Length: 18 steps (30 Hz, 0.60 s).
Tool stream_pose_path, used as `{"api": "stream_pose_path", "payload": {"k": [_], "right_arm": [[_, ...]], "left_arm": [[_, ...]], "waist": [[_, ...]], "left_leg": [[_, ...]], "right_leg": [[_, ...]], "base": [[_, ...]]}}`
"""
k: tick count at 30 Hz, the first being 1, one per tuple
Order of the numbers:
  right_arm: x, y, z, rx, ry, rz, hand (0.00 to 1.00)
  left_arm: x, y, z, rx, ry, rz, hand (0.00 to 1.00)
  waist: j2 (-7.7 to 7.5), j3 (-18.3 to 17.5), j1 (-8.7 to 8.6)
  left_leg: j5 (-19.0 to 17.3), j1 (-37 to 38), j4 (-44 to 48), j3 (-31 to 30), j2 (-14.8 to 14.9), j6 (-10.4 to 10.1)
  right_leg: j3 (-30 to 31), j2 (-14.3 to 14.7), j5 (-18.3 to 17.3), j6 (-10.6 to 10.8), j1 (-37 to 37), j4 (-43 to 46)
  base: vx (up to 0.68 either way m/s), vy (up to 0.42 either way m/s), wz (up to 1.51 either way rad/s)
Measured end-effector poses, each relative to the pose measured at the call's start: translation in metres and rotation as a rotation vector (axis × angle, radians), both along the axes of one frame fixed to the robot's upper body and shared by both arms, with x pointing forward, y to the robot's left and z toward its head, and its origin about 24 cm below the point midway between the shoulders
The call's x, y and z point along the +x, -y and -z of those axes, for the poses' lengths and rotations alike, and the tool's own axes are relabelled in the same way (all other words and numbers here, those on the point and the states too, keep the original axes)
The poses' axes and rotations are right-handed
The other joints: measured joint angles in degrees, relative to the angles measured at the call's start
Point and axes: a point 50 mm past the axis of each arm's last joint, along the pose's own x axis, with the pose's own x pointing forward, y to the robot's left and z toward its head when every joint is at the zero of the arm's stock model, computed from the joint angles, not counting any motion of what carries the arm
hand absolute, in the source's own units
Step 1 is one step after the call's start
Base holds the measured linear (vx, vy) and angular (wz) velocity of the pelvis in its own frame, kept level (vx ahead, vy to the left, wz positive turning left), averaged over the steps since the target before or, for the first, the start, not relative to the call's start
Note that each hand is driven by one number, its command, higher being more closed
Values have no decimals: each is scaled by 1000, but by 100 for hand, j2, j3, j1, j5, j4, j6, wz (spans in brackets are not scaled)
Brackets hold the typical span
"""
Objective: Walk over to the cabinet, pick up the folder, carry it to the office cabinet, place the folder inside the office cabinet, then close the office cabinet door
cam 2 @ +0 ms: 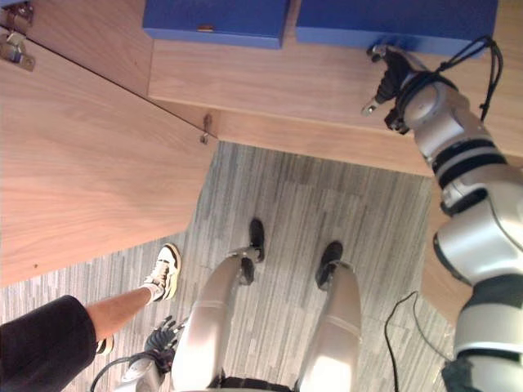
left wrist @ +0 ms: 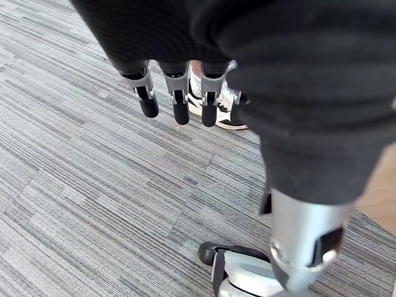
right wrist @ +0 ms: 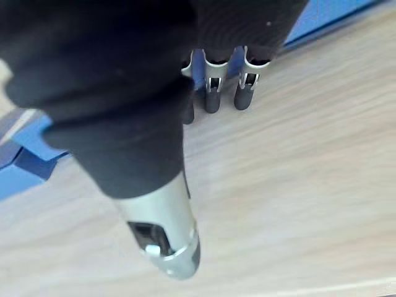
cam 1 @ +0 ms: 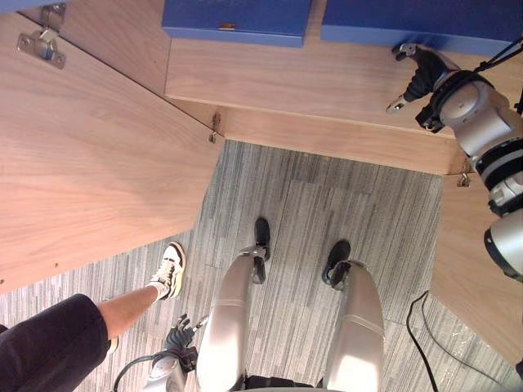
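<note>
Grey striped carpet (cam 1: 327, 204) runs up to a wooden cabinet shelf (cam 1: 310, 82) carrying two blue folders. Your right hand (cam 1: 418, 75) hovers at the right blue folder (cam 1: 425, 20) with its fingers (right wrist: 212, 99) straight and empty; contact cannot be confirmed. Your left hand (cam 1: 180, 335) hangs relaxed, holding nothing. Judged from this, no folder is being carried, and the door is not yet closed. The open left door (cam 1: 90, 163) and right door (cam 1: 474, 269) narrow your lane, and a person's shoe (cam 1: 170, 269) stands near your left side.
</note>
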Motion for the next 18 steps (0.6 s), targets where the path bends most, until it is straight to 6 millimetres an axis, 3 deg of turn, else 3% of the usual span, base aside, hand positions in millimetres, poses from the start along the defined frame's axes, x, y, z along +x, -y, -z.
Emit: {"api": "stream_pose_path", "payload": {"k": [4, 10, 16, 18], "right_arm": [[0, 3, 36, -104, -136, -3, 0], [-1, -3, 84, -102, -300, -22, 0], [-7, -18, 156, -11, -498, -16, 0], [-14, -25, 190, 124, -557, 9, 0]], "left_arm": [[5, 0, -4, -7, 39, 20, 0], [6, -1, -5, -6, 45, 31, 0], [10, 0, -1, -13, 24, 18, 0], [15, 5, -1, -28, 30, 10, 0]], "waist": [[-34, -105, 5], [-119, -234, 3], [-196, -344, 13], [-222, -386, 12]], "left_leg": [[339, 603, -822, 31, -25, -34], [813, 1487, -1983, 85, 37, -127], [878, 2392, -2456, 322, 119, -142], [878, 2781, -2570, 358, 120, -143]], "right_leg": [[-178, 80, 238, 28, 551, -664], [-392, 310, 562, 39, 1308, -1545], [-461, 489, 799, 101, 2228, -2192], [-475, 523, 825, 137, 2634, -2364]], "base": [[104, 46, -1], [115, -5, -6], [105, 9, -16], [73, 1, -4]]}}
